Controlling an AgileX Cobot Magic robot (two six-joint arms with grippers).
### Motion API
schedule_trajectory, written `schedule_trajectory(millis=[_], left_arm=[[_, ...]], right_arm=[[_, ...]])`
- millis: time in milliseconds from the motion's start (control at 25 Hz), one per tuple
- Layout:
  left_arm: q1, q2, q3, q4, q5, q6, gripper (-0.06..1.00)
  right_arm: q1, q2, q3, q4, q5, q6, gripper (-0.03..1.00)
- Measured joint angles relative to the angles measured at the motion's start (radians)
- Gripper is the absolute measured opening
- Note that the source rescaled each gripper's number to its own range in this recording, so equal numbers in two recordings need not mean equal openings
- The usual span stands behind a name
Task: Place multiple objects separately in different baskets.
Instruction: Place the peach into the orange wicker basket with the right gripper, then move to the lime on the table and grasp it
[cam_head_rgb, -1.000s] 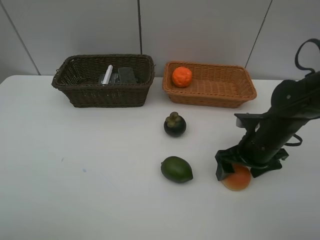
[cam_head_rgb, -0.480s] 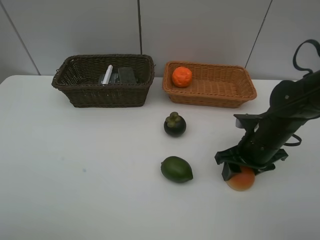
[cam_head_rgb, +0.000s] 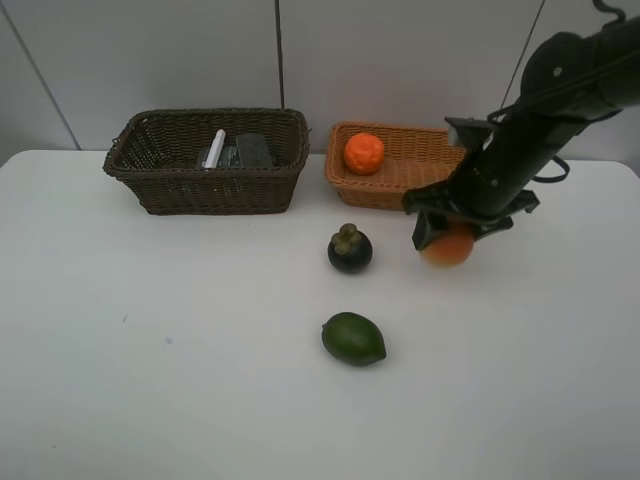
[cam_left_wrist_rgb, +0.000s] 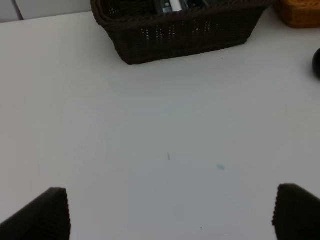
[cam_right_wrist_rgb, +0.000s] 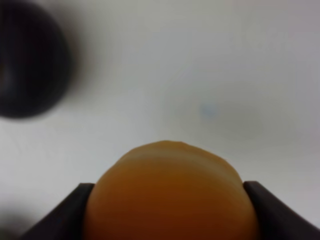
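My right gripper (cam_head_rgb: 447, 240) is shut on the red-orange fruit (cam_head_rgb: 447, 246) and holds it above the table just in front of the light orange-tan basket (cam_head_rgb: 420, 190). The right wrist view shows that red-orange fruit (cam_right_wrist_rgb: 170, 195) clamped between both fingers, with the blurred mangosteen (cam_right_wrist_rgb: 27, 65) beyond. An orange (cam_head_rgb: 364, 153) lies in the tan basket. The dark brown basket (cam_head_rgb: 210, 185) holds a white marker (cam_head_rgb: 215, 148) and dark items. The mangosteen (cam_head_rgb: 350, 249) and the green fruit (cam_head_rgb: 353, 338) lie on the table. My left gripper (cam_left_wrist_rgb: 170, 215) is open over bare table, facing the dark basket (cam_left_wrist_rgb: 180, 30).
The white table (cam_head_rgb: 150, 350) meets a light wall behind the baskets. The right arm (cam_head_rgb: 540, 110) reaches in from the upper right over the tan basket's right end.
The right gripper closed on the red-orange fruit, lifted it off the table and carried it back and to the left, up to the tan basket's front.
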Motion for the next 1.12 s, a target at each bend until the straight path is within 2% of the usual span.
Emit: schedule_trajectory(millis=[200,520,560,640,680,720,760,840,1000,1120], left_arm=[[0.0,0.0,0.0,0.0,0.0,0.0,1.0],[0.0,0.0,0.0,0.0,0.0,0.0,1.0],[0.0,0.0,0.0,0.0,0.0,0.0,1.0],[0.0,0.0,0.0,0.0,0.0,0.0,1.0],[0.0,0.0,0.0,0.0,0.0,0.0,1.0],[0.0,0.0,0.0,0.0,0.0,0.0,1.0],[0.0,0.0,0.0,0.0,0.0,0.0,1.0],[0.0,0.0,0.0,0.0,0.0,0.0,1.0],[0.0,0.0,0.0,0.0,0.0,0.0,1.0],[0.0,0.0,0.0,0.0,0.0,0.0,1.0]], right_arm=[[-0.051,0.078,-0.28,-0.123,0.015,0.033,0.01],[-0.182,0.364,-0.635,-0.148,0.038,0.045,0.01],[-0.186,0.392,-0.664,-0.15,0.05,0.045,0.06],[-0.186,0.436,-0.72,-0.168,0.078,0.045,0.42],[-0.185,0.452,-0.736,-0.174,0.094,0.045,0.65],[-0.184,0.462,-0.749,-0.18,0.112,0.045,0.79],[-0.184,0.467,-0.755,-0.186,0.127,0.045,0.87],[-0.184,0.467,-0.758,-0.193,0.155,0.046,0.95],[-0.184,0.455,-0.759,-0.196,0.221,0.05,0.99],[-0.184,0.413,-0.759,-0.162,0.296,0.051,1.0]])
